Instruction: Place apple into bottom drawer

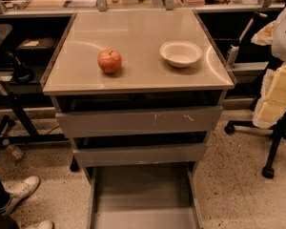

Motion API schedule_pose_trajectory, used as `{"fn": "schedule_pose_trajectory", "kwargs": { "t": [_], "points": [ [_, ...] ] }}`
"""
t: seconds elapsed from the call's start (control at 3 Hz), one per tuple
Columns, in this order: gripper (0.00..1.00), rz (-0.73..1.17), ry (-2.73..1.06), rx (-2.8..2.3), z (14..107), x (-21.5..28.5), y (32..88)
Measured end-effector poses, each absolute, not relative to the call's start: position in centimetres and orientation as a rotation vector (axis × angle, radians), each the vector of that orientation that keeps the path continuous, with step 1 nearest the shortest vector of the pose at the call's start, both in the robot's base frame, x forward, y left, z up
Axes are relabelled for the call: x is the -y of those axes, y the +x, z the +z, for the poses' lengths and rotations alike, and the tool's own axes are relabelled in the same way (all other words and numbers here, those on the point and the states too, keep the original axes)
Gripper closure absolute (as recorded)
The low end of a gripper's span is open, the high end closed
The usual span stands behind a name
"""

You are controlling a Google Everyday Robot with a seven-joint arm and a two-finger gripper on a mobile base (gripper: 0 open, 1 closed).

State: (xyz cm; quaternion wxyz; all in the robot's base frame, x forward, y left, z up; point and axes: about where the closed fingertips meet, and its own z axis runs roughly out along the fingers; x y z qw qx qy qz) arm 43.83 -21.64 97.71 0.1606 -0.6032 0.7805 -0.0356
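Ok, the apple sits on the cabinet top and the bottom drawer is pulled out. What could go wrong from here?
The gripper is at the right edge of the view. The apple is round on a smooth cabinet top; a glancing grasp could roll it off. The two upper drawers jut out above the bottom drawer, so the descending arm may clip them. Released too high, the apple could bounce over the low side rails.
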Motion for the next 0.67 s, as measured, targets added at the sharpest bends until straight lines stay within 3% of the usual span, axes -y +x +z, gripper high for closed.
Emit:
{"fn": "schedule_pose_trajectory", "kwargs": {
  "t": [0.67],
  "points": [
    [0.0,-0.012,-1.685,-2.218,97.3,19.3,46.0]
  ]
}}
